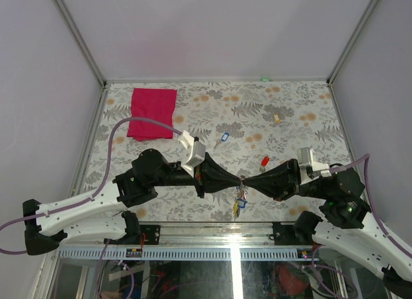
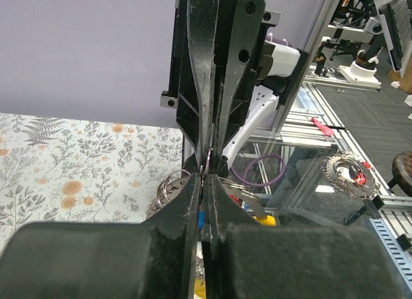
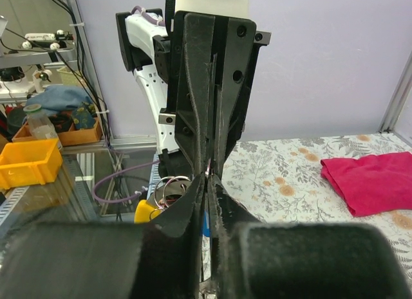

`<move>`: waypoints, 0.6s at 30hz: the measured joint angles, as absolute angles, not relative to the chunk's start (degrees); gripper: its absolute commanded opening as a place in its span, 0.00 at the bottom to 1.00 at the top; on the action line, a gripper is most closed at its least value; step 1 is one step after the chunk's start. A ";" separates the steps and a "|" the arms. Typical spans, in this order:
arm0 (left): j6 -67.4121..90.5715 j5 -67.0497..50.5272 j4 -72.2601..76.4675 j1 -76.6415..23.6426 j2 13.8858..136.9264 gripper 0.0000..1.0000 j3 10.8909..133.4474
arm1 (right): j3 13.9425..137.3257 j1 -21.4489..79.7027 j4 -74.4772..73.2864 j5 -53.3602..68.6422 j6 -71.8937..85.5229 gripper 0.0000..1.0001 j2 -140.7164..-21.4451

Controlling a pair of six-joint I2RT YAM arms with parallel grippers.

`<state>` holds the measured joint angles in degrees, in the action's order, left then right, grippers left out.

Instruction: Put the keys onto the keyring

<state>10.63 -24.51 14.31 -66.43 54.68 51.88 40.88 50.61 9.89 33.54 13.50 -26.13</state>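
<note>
My left gripper (image 1: 236,182) and right gripper (image 1: 248,182) meet tip to tip over the table's near edge. Both are shut on the thin metal keyring (image 1: 242,191). A bunch with blue and yellow tags (image 1: 239,205) hangs under it. In the left wrist view the ring (image 2: 207,165) sits pinched at the left gripper (image 2: 207,183); silver loops (image 2: 168,185) and a yellow tag (image 2: 274,220) show beside it. In the right wrist view the right gripper (image 3: 209,178) is shut, with loops (image 3: 168,186) and a yellow tag (image 3: 144,211) to its left. Two loose keys lie on the cloth: blue tag (image 1: 224,137), red tag (image 1: 264,161).
A red cloth (image 1: 152,112) lies at the back left of the flowered table (image 1: 290,99), also seen in the right wrist view as the red cloth (image 3: 373,181). A small tan block (image 1: 277,117) rests at the back right. Grey walls enclose the table on three sides.
</note>
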 measured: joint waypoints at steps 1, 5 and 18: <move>10.59 -24.45 13.80 -66.43 54.72 0.00 52.10 | 41.08 50.61 9.37 33.45 13.45 0.24 -26.11; 9.91 -23.66 9.65 -66.43 54.78 0.00 54.11 | 43.59 50.61 4.03 32.38 11.81 0.38 -26.11; 2.85 -20.08 -21.85 -66.43 59.64 0.00 72.47 | 50.65 50.61 -12.43 26.39 7.99 0.49 -25.02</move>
<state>2.85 -20.08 -21.85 -66.43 59.64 72.47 50.65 50.61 -12.43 26.39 7.99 -25.02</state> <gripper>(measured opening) 0.020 0.488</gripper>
